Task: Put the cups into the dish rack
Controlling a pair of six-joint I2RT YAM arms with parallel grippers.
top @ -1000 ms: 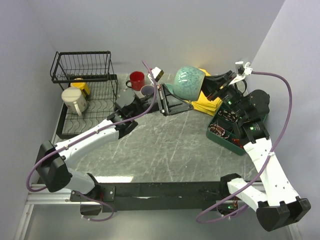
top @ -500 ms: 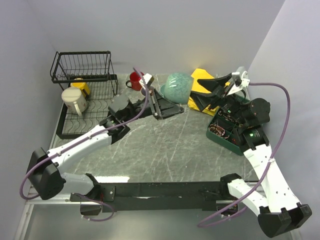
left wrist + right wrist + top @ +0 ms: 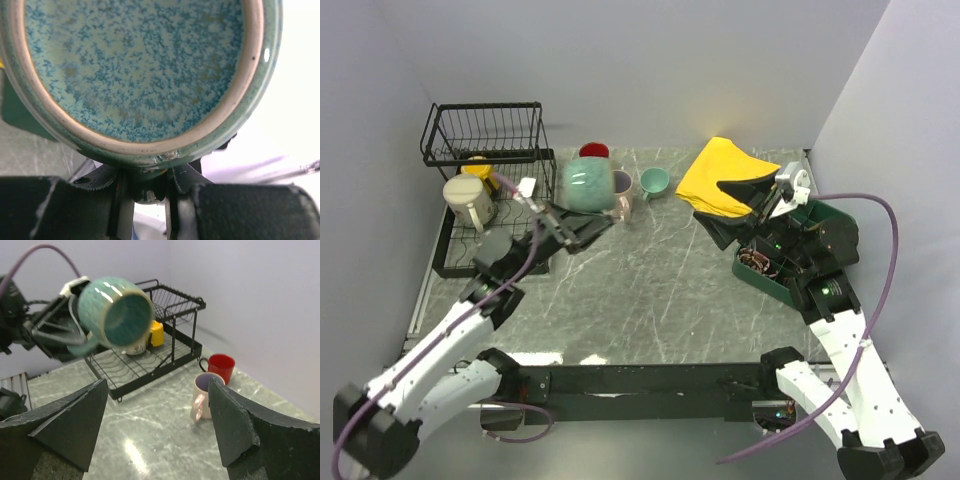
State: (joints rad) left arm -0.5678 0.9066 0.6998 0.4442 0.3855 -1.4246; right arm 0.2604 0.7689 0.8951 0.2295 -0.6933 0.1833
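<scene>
Swung speckled grey-green ceramic mug (image 3: 588, 187) leftward since last frame. My left fingers (image 3: 97, 179) clamp it airborne near black wire dish rack (image 3: 485, 104), right fingers (image 3: 65, 425) apart. Cream mug (image 3: 470, 200) and yellow mug (image 3: 480, 172) racked; red mug (image 3: 594, 151), pink mug (image 3: 202, 397), teal mug (image 3: 654, 182) left on desk (image 3: 670, 290).

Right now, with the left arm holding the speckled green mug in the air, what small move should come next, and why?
Probably carry it left and lower toward the dish rack. The left gripper is shut on the grey-green mug, which hangs in the air, seemingly just right of the rack; bare tray slots show right of the cream mug.
</scene>
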